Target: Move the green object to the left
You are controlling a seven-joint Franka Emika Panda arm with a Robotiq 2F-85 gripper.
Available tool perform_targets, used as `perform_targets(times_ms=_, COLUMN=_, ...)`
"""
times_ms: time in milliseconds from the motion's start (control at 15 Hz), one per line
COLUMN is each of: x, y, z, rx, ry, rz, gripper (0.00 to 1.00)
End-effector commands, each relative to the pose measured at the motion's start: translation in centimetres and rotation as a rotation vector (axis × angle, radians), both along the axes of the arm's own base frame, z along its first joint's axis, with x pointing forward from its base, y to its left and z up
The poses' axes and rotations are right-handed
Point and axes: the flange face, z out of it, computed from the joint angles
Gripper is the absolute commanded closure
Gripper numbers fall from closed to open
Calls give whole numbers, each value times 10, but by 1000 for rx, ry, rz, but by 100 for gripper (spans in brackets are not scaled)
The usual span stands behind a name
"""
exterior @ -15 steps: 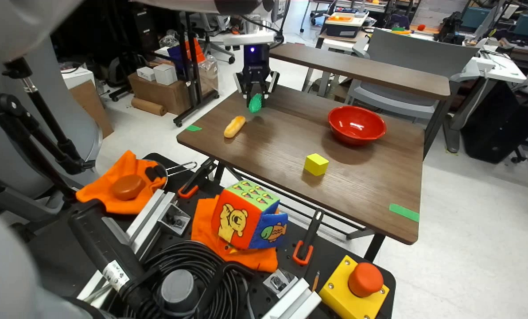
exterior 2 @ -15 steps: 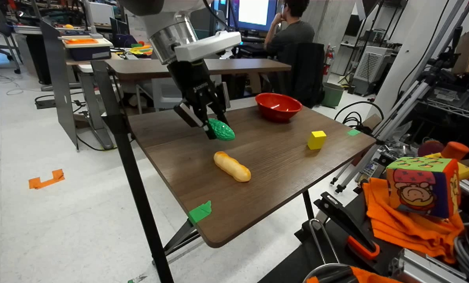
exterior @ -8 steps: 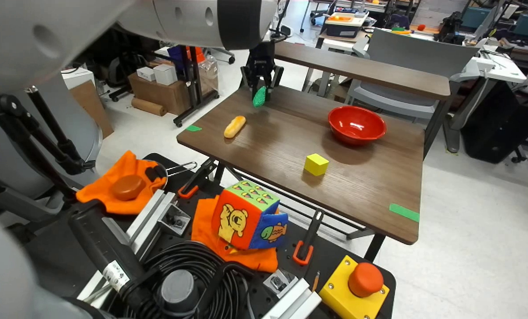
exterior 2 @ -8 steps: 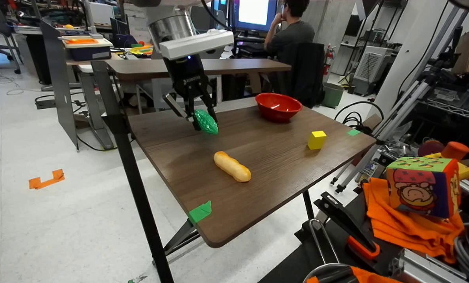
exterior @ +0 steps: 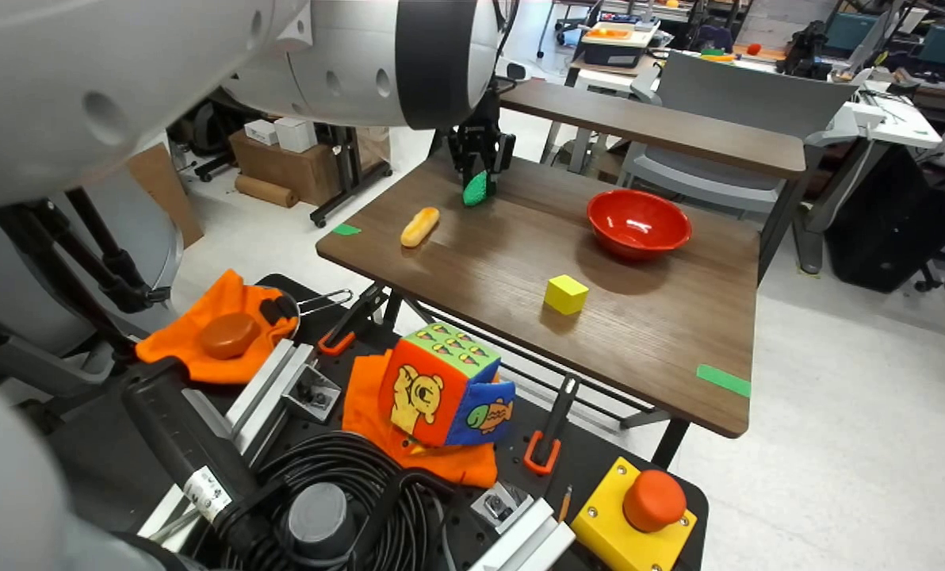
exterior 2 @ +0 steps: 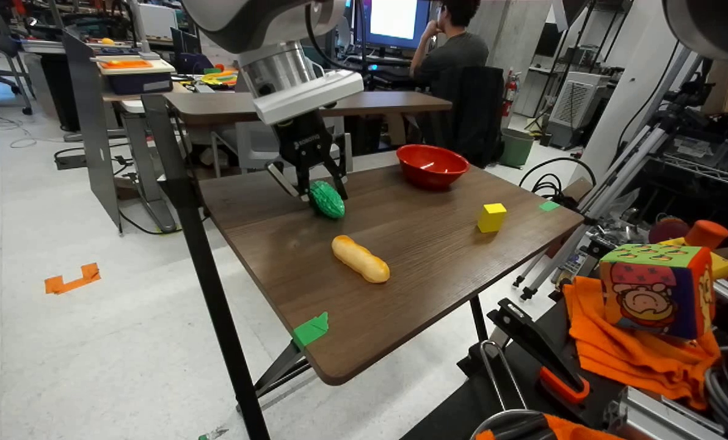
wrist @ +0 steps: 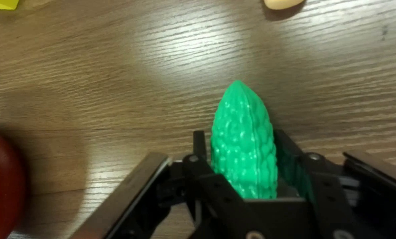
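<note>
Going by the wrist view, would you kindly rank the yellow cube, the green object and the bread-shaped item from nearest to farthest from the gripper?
1. Green object: between the jaws of the gripper.
2. Bread-shaped item: partly shown at the top edge, right of centre.
3. Yellow cube: partly shown in the top left corner.

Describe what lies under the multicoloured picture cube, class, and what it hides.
An orange cloth lies under the multicoloured picture cube; its edges show past the base in both exterior views. The part beneath is covered, so whether anything else is tucked there cannot be seen.
</note>
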Motion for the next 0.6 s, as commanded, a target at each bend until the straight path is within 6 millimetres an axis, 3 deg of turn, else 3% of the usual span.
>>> perform_targets(times_ms=0, x=4, y=0, z=13, rx=-15, ry=-22, rz=5, gripper=15)
perform_targets(times_ms=133, x=3, y=1, z=31, rx=-19, ry=2, rz=51, gripper=1)
perform_targets(times_ms=400, x=6, y=3, z=91, rx=51, ry=31, rz=125, gripper=0)
perform_targets(times_ms=533, x=3, y=-6, z=125, rx=106, ry=75, rz=67, gripper=0)
